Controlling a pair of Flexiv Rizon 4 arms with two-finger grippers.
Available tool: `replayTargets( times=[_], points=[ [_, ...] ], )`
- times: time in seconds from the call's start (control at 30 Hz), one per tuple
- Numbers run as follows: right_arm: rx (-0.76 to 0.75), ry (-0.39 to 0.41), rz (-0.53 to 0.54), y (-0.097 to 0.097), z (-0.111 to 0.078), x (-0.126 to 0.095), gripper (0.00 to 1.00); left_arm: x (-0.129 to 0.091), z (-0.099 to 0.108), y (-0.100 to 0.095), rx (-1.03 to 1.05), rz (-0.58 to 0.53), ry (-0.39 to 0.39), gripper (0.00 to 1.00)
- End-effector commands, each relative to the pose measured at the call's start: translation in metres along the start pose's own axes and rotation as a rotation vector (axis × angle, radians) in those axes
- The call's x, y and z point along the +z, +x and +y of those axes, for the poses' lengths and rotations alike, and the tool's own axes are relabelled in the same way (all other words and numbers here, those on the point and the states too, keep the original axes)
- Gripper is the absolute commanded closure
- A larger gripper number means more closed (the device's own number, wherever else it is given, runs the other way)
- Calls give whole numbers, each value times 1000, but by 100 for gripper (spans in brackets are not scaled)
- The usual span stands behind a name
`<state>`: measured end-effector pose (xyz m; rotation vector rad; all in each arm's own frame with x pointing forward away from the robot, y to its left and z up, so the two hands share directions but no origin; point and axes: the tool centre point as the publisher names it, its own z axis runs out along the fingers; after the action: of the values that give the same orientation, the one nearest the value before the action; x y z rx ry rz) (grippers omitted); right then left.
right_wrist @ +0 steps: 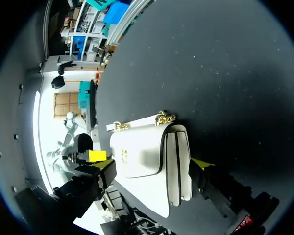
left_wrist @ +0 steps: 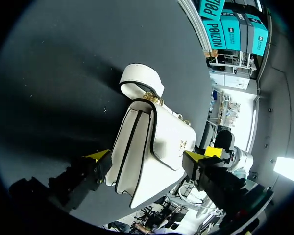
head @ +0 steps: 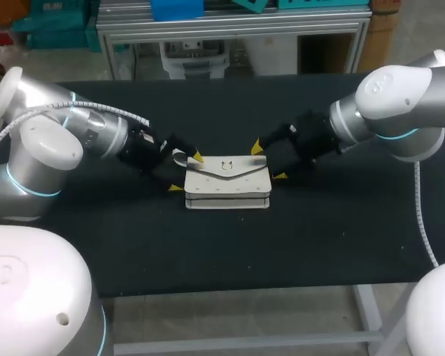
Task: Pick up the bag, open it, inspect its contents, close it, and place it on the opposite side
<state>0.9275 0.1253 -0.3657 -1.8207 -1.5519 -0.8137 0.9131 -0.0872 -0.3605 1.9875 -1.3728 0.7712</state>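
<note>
1. White bag (head: 228,180) lies flat at the middle of the table (head: 334,237). Its flap is closed, so the contents cannot be seen.
2. Left gripper (head: 187,172) is at one end of the bag, fingers spread, with that end between them. Contact cannot be confirmed.
3. Right gripper (head: 268,162) is at the bag's opposite end, fingers spread either side of it.
4. Strap (left_wrist: 139,78) curls on the table just beside the bag, near the left gripper, joined to the bag by a gold chain (right_wrist: 164,118).

The left arm (head: 67,137) stretched in from the left side, its wrist angled down toward the middle. The left gripper (head: 187,172) sat low with its yellow-tipped fingers spread wide. The right arm (head: 400,104) mirrored it from the right. The right gripper (head: 268,162) was also low, fingers wide apart, facing the other.
</note>
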Motion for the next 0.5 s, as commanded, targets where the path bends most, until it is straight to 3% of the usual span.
replayTargets(
  times=[0.03,0.07,0.13,0.2,0.27,0.47,0.5],
  points=[
    [-4,8,-40,3,-2,-6,0,-10,10,6,22,-4,21,0],
    [-5,9,-43,2,-1,-7,0,-11,10,7,30,-11,24,0],
    [-6,14,-54,0,-1,-11,0,-11,11,8,36,-19,29,9],
    [0,40,-65,-2,1,-15,0,-11,12,9,50,-36,29,27],
    [-1,59,-78,-3,2,-21,0,-10,13,8,65,-54,24,37],
    [-3,73,-106,-7,4,-46,0,0,18,2,111,-102,-13,41],
    [-2,77,-114,-8,4,-50,0,1,18,2,118,-108,-16,47]
  ],
)
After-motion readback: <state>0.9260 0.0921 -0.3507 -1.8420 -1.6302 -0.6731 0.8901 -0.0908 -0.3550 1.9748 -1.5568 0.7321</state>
